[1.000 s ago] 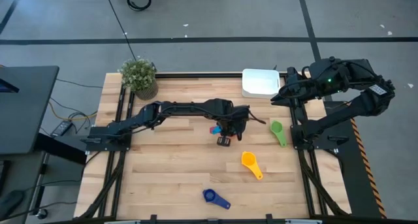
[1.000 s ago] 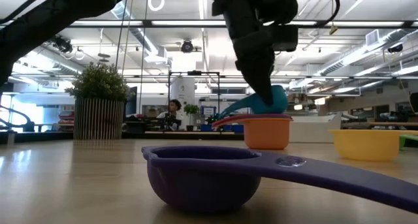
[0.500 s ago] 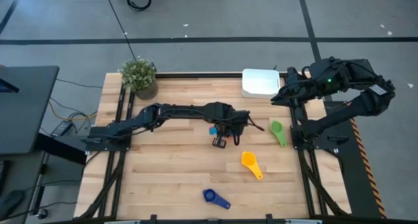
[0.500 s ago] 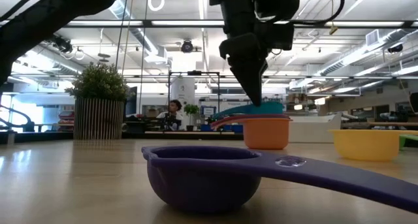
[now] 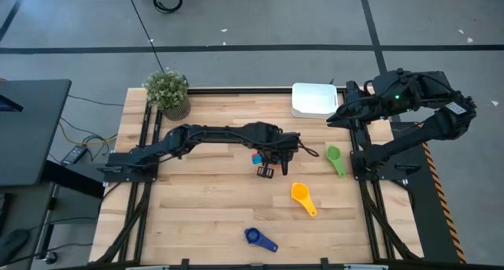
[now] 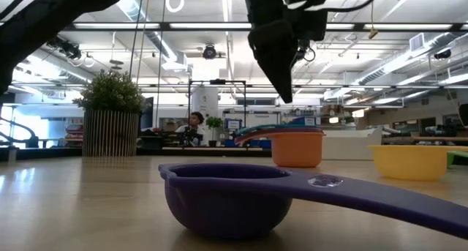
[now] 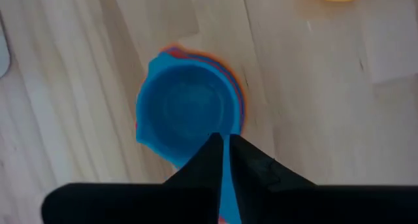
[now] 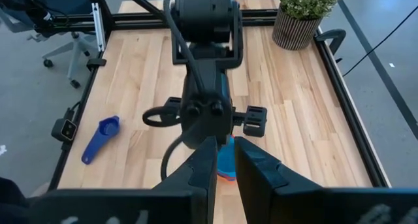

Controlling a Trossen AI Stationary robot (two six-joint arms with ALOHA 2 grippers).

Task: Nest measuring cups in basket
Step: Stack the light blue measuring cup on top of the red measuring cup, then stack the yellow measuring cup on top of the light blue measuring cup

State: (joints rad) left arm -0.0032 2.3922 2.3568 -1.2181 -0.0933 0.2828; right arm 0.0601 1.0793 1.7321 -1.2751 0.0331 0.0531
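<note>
A light blue cup (image 7: 186, 113) lies nested in a red cup, which sits in an orange cup (image 6: 298, 150). This stack (image 5: 257, 156) rests on the table's middle. My left gripper (image 6: 286, 97) hangs just above it, touching nothing, its fingers (image 7: 210, 155) together but for a slit. The white basket (image 5: 313, 99) stands at the far edge. A green cup (image 5: 335, 160), a yellow cup (image 5: 302, 197) and a dark blue cup (image 5: 258, 238) lie apart on the table. My right gripper (image 8: 224, 152) waits high at the far right, holding nothing, its fingers close together.
A potted plant (image 5: 168, 93) stands at the far left corner. The dark blue cup (image 6: 227, 200) lies near the front edge, its handle pointing right. Bare wood (image 5: 197, 199) stretches across the near left of the table.
One second ago my left gripper held the light blue cup tilted above the stack. It has set the cup down level into the red cup, let go and risen straight up clear of the stack. The stack has stayed in place.
</note>
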